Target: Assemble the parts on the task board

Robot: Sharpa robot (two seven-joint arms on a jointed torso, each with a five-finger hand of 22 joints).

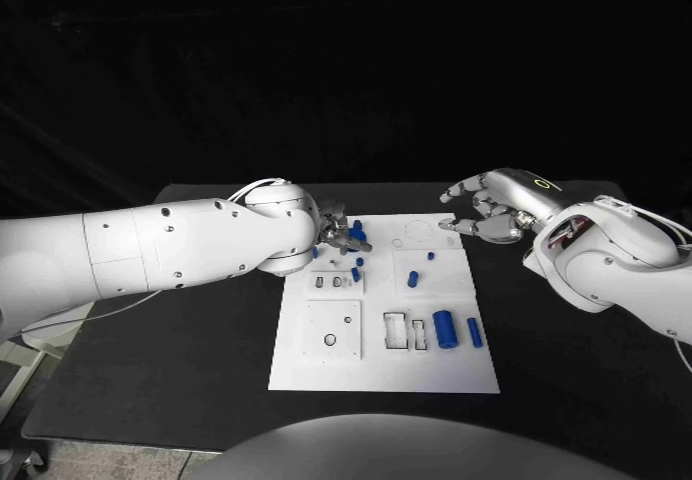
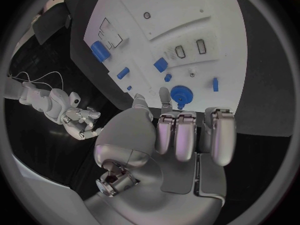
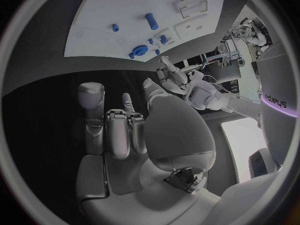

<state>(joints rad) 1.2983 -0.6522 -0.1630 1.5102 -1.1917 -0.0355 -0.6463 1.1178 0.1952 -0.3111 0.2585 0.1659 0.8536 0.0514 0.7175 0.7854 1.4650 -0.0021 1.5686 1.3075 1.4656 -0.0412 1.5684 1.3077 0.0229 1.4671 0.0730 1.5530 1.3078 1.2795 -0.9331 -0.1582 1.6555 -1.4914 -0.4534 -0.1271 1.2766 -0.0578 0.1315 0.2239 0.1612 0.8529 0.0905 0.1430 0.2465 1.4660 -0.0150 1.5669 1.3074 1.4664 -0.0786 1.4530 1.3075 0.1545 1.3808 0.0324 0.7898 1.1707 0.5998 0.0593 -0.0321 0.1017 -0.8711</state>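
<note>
Empty left hand over the board's far left corner

Parts nearest the robot come first: a large blue cylinder and a slimmer blue peg lie beside the empty slots close to the task board's near edge, which itself sits mid-table. Further up, a short blue peg and other small pieces stand or lie around the middle of the board.

Beyond those, at the board's far left corner, the left hand reaches in over the plate. In the left wrist view its fingertips hover above a toothed blue gear, not holding it; the gear is resting on the board.

Past the board's far right corner, the right hand hovers with fingers loosely curled and nothing in them, well apart from any part.

Risk, as I judge it: a hold on the gear could be shallow, at the fingertips alone, so the gear could tilt or slip out, and neighbouring pegs near the hand could be knocked over.
</note>
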